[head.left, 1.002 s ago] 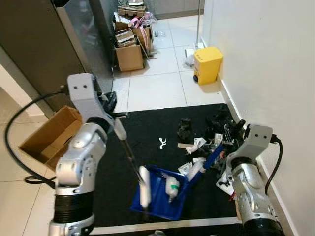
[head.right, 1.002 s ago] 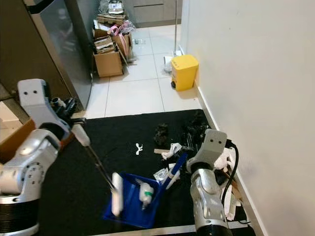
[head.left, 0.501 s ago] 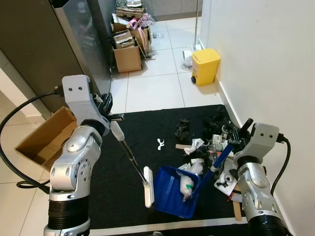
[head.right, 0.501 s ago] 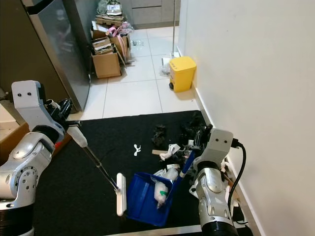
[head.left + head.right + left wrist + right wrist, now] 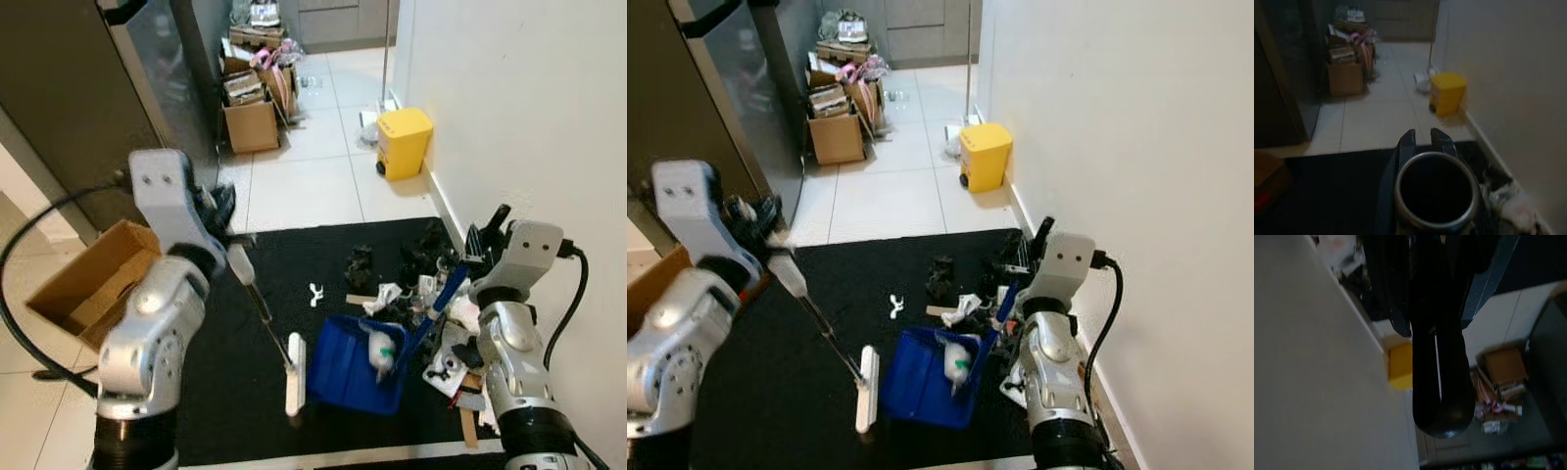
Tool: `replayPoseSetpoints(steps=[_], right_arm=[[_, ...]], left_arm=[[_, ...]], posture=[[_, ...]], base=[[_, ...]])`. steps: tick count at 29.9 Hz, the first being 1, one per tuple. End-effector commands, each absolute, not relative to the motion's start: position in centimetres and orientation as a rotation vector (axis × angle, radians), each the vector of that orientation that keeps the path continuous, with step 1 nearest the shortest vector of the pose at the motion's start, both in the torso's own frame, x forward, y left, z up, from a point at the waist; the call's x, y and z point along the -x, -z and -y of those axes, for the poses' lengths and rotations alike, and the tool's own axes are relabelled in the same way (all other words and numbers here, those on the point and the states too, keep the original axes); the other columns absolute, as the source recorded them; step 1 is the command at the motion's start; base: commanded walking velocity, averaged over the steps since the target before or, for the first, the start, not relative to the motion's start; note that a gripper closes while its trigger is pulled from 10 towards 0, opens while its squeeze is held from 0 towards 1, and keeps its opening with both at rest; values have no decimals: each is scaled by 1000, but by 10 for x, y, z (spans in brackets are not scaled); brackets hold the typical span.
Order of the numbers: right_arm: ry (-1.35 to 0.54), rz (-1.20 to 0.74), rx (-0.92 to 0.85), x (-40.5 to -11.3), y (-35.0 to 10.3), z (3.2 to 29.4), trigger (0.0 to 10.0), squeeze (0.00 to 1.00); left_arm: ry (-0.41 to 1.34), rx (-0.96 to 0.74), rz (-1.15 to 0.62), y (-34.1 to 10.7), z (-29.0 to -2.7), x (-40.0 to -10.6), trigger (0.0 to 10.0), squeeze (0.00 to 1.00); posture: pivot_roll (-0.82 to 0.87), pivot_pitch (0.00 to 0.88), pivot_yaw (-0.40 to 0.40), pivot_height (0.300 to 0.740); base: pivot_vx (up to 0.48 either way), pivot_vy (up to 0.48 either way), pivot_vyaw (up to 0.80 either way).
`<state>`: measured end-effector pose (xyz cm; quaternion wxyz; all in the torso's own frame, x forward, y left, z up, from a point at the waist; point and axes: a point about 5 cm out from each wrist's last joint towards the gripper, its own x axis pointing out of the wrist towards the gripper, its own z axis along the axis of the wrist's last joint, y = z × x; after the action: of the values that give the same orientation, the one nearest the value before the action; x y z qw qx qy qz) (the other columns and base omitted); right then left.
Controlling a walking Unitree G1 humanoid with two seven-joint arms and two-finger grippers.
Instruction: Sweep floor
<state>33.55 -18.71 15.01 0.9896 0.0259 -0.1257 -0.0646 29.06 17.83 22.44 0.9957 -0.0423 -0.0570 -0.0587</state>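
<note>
Some litter (image 5: 377, 345) is gathered in the blue dustpan (image 5: 353, 364) gripped by the right pincer (image 5: 453, 286), the broom (image 5: 265, 318) clenched in the left pincer (image 5: 233, 257), while debris (image 5: 431, 245) remains by the far-right wall.

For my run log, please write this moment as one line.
left gripper: holds broom | right gripper: holds blue dustpan by handle | dustpan: on black mat, white trash inside | more trash near wall

Dustpan (image 5: 355, 364) on mat (image 5: 225, 392) — broom head (image 5: 295, 375) just left of it, debris pile (image 5: 411, 269) behind-right by wall (image 5: 529, 108).
</note>
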Motion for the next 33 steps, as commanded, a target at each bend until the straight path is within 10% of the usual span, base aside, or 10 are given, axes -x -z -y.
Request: replayPoseSetpoints(steps=[1,33], right_arm=[[138,290,-27,-336,-156,188,10000,0],[-8,275,-13,-340,-149,157,10000,0]], left_arm=[[97,48,172,-233,-180,-286,10000,0],[95,14,-15,-157,-154,-280,10000,0]], posture=[[25,61,45,740],[33,65,14,740]], base=[[0,0,0],[0,0,0]])
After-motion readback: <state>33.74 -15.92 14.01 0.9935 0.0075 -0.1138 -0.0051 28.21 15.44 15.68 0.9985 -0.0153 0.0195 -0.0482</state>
